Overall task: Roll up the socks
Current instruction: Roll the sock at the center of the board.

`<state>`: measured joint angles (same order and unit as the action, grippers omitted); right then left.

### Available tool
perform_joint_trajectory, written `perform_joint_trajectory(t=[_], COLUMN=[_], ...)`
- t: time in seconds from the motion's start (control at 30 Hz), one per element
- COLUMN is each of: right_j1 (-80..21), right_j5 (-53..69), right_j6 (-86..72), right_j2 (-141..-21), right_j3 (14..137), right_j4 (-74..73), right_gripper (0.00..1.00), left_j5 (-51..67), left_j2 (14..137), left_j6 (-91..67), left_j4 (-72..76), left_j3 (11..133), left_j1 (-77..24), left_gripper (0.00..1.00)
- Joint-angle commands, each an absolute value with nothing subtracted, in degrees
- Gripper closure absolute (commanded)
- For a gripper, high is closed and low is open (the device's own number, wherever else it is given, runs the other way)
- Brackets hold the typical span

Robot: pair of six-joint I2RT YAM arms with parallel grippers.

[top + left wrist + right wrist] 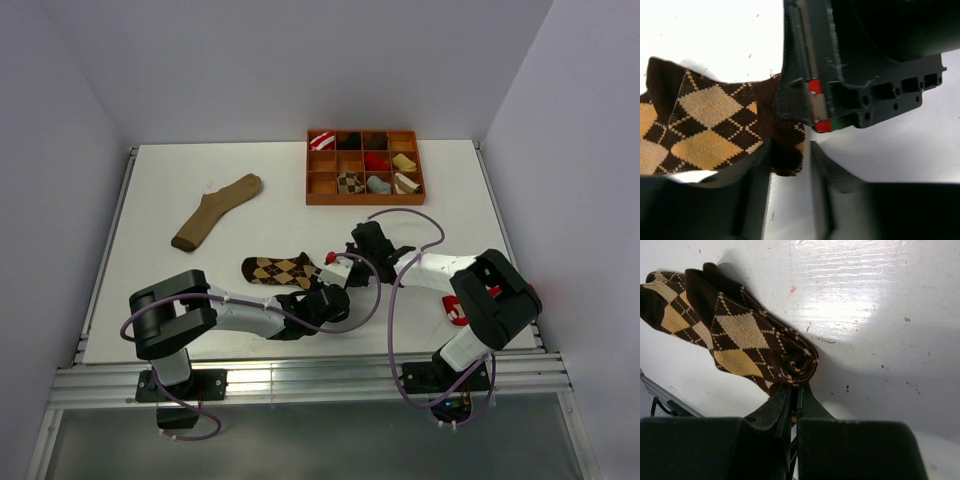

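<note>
A brown diamond-patterned argyle sock (280, 270) lies flat on the white table in front of the arms, its right end curled into a small roll (801, 361). My right gripper (796, 387) is shut on that rolled end, pinching the fabric at its fingertips. From the near side my left gripper (791, 150) stands open, and the dark edge of the same sock (715, 125) hangs between its fingers (760, 165), close to the left one. In the top view both grippers meet at the sock's right end, left gripper (328, 297) below right gripper (336, 270).
A long plain tan sock (215, 210) lies at the back left. A wooden compartment tray (365, 198) holding several rolled socks stands at the back right. A red and white item (458, 312) lies by the right arm's base.
</note>
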<state>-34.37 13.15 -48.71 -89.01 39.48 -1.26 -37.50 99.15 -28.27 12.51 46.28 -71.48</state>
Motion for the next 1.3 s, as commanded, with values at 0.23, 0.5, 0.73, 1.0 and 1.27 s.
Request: perform_joint_trajectory(t=[0.23,0.5,0.73,1.0,1.27], right_j1=[-34.98,-33.75,-32.35,-32.26,-32.96], right_j5=[14.59,16.70,14.25,14.32,15.38], right_j6=[-49.04,-51.68,-52.99,-53.44,-57.39], right_j2=[-89.12,-82.46,-74.45,-73.56,-78.39], right_j3=[39.64,33.85,28.13,23.21,19.25], right_j4=[-0.18,11.59,20.29,24.78,30.93], right_gripper=[1.00,0.80,0.53,0.40,0.38], left_j5=[-38.67,-34.73,-17.95,-1.24,8.08], left_j2=[105.82,99.85,91.76,89.12,91.84], left_j6=[-32.51,-40.50,-47.45,-55.01,-58.53], left_j4=[8.27,9.57,20.99,31.73,36.65], left_j3=[50.63,44.41,34.91,28.39,27.51], left_j1=[-72.77,-70.85,-63.74,-55.20,-50.28], left_gripper=[0.89,0.99,0.99,1.00,0.99])
